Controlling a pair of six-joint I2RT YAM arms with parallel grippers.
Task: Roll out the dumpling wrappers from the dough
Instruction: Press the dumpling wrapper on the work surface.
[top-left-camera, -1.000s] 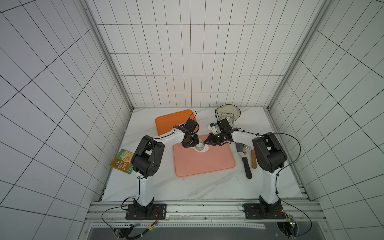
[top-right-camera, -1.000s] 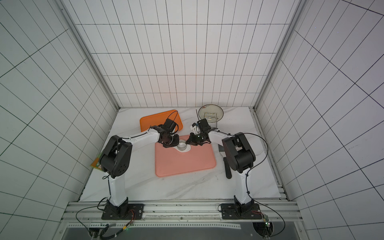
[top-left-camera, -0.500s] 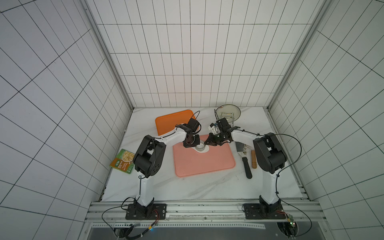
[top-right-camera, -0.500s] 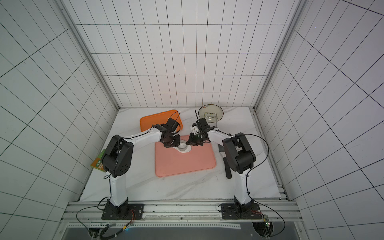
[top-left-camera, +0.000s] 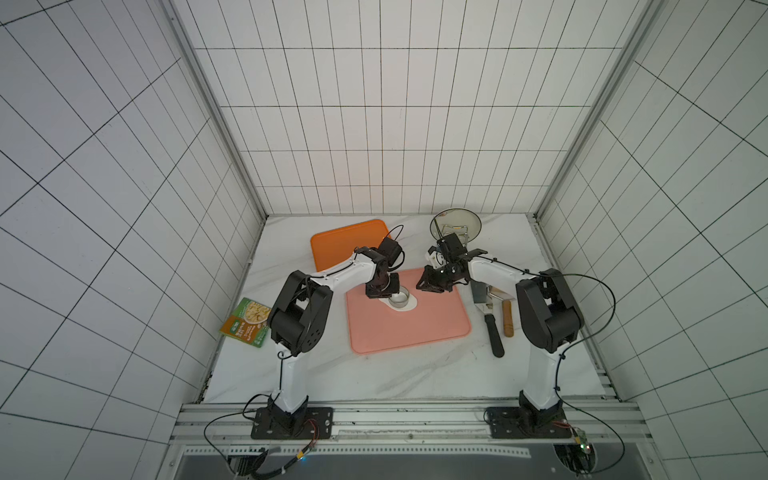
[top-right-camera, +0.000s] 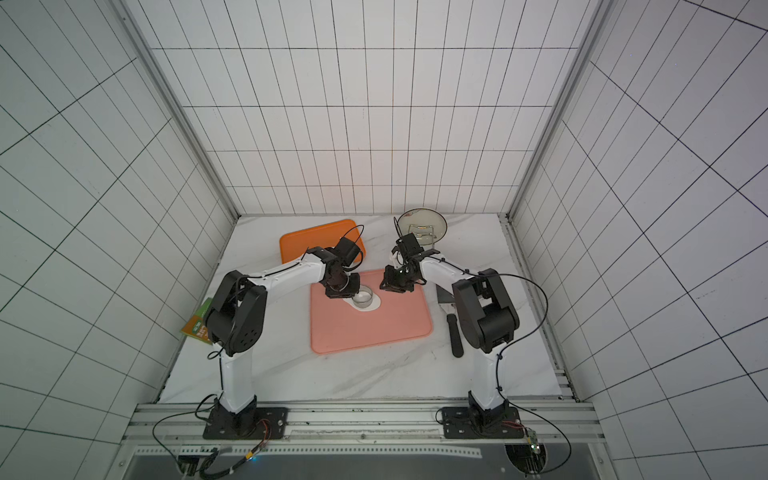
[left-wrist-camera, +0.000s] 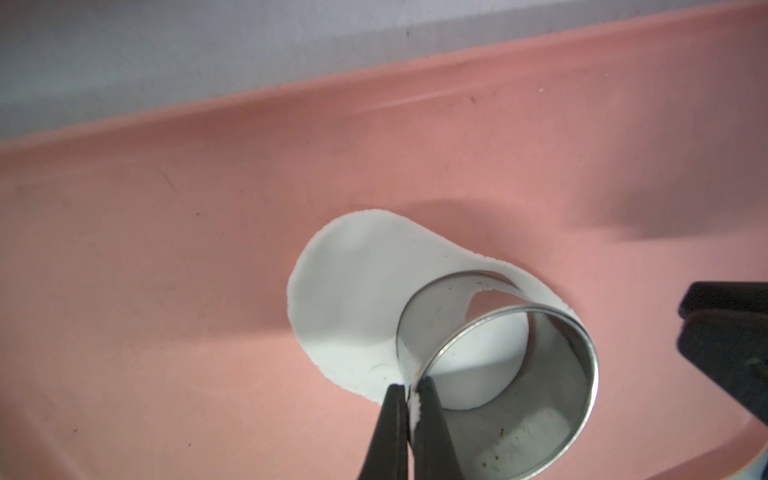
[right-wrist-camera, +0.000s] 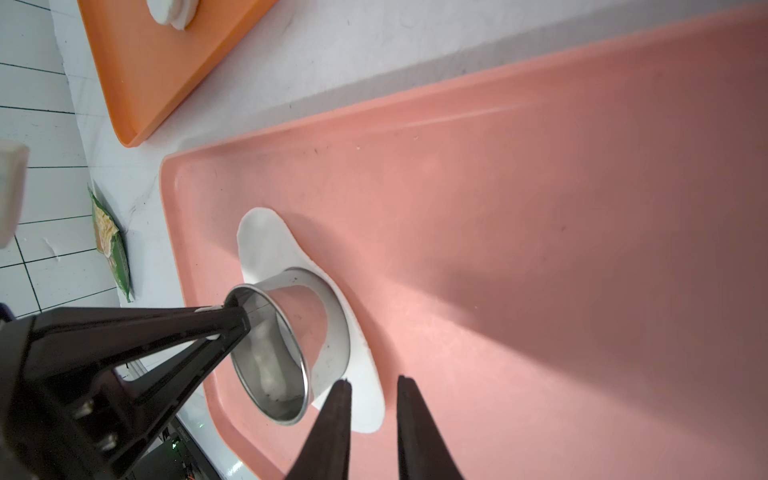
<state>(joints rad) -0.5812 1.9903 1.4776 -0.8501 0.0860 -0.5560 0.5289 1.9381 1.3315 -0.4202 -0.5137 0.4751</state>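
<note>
Far left on the worktop (top-left-camera: 374, 374): green food packet (top-left-camera: 246, 322), lying flat. Next, orange tray (top-left-camera: 336, 245) toward the back wall, partly covered by the left arm in both top views. Then left hand (top-left-camera: 388, 293), reaching down onto the pink tray (top-left-camera: 415, 332), fingers (left-wrist-camera: 390, 432) pressed together on the wall of the steel ring (top-left-camera: 400, 298), only metal and a smear of white between them. Ring standing open end up on the dough (top-left-camera: 412, 306). Dough lying flat near the pink tray's far edge, an oval, long axis running roughly crosswise from under the left hand toward the right hand (top-left-camera: 424, 288); ring near the middle. Right hand just right of the ring, fingers (right-wrist-camera: 338, 419) parted with a clear gap, tips at the dough's end, contact not clear. Farther right: round glass dish (top-left-camera: 473, 226) at the back, black-handled scraper (top-left-camera: 493, 336) and wooden handle (top-left-camera: 507, 322) side by side.

Seen from the two wrists only: broad bare lobe of dough beyond the ring, hidden under the left hand in both top views. Seen from the right wrist only: dumpling wrappers (right-wrist-camera: 172, 10), round white pieces on the orange tray, cut by the frame edge, out of sight from above.
</note>
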